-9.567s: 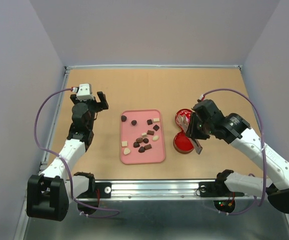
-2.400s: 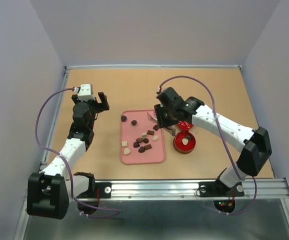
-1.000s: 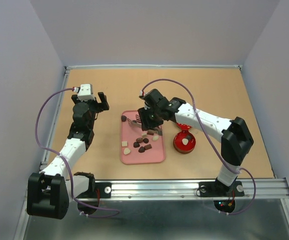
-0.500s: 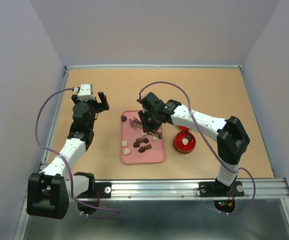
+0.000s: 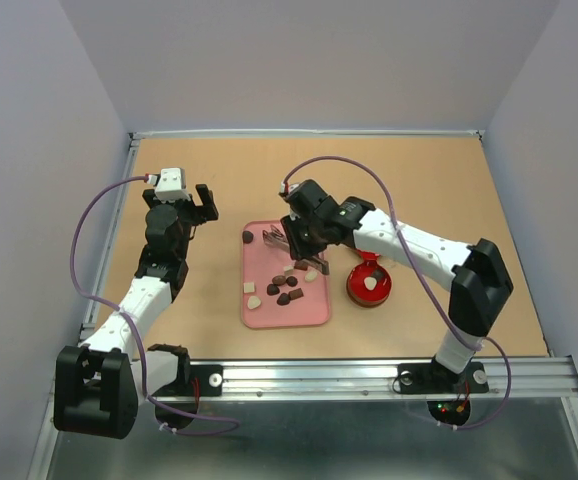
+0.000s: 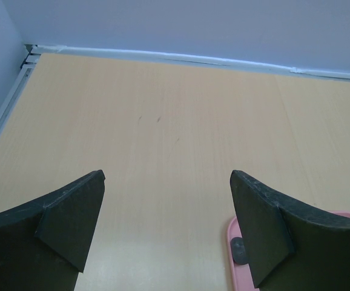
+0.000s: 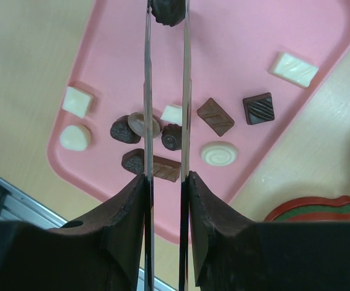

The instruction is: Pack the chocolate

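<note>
Pinching one dark chocolate (image 7: 167,11) between its thin blades, the right gripper (image 5: 275,237) sits over the far edge of the pink tray (image 5: 314,312) — the other chocolates (image 5: 287,285) lie scattered mid-tray. Just beside its right edge, the red tin (image 5: 354,292) holds one cream piece (image 5: 370,283) and one dark chocolate. The left gripper (image 6: 167,179) gapes wide and empty near the desk's (image 5: 419,190) left edge.
</note>
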Controlling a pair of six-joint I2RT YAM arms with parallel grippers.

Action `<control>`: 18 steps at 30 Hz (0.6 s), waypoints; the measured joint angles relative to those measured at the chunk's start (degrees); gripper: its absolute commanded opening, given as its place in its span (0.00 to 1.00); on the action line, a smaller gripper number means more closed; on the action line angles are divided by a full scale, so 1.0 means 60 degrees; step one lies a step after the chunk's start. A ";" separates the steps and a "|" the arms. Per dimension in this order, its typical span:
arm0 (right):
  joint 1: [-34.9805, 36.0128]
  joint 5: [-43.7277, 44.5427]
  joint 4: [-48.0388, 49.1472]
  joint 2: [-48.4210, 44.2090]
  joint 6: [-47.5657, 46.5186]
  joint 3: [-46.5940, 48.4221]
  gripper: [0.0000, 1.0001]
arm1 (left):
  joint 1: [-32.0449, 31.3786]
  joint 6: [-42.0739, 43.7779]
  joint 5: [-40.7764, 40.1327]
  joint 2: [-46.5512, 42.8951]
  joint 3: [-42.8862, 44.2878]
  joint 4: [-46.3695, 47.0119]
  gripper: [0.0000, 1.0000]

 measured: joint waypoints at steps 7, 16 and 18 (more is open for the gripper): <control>0.0000 0.0346 -0.0208 -0.1446 0.0244 -0.0098 0.29 | 0.0000 -0.0004 -0.0029 0.0000 0.0000 0.0000 0.96; 0.0000 0.1428 -0.1486 -0.3344 0.1147 -0.1104 0.29 | 0.0000 0.0000 -0.0029 0.0000 0.0000 0.0000 0.96; 0.0000 0.1676 -0.1934 -0.3796 0.1519 -0.1453 0.29 | 0.0000 0.0000 -0.0033 0.0000 0.0000 0.0000 0.96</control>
